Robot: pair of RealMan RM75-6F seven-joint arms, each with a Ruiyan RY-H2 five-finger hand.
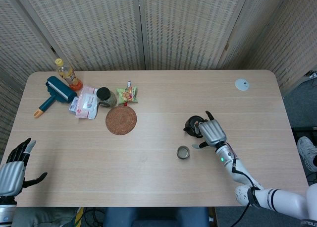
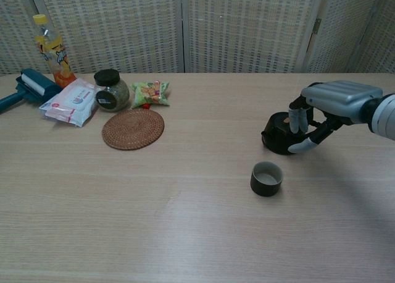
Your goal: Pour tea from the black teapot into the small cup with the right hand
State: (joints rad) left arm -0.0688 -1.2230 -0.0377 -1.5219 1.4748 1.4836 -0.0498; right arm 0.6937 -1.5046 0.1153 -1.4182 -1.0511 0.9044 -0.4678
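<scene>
Head view: my right hand [image 1: 212, 132] closes around the black teapot [image 1: 192, 124], which stands on the worktop [image 1: 148, 152]; the small cup [image 1: 183, 152] lies near, toward me and leftward. My left hand [image 1: 12, 170] idles, fingers spread, well apart.

Chest view: my fingers [image 2: 299, 119] wrap the black teapot's [image 2: 281, 135] handle side; the small cup [image 2: 266, 178] sits just beside, in front.

the head view looks steeply down from high above the near edge, taking in the whole counter [image 1: 148, 88], with the woven screens at 12 o'clock. the chest view sits low and close, looking obliquely down across the counter [image 2: 185, 233] toward those screens. both share the black teapot [image 1: 192, 124] [image 2: 281, 135], small cup [image 1: 183, 152] [image 2: 266, 178] and right hand [image 1: 212, 132] [image 2: 327, 107] at about 3 o'clock.
</scene>
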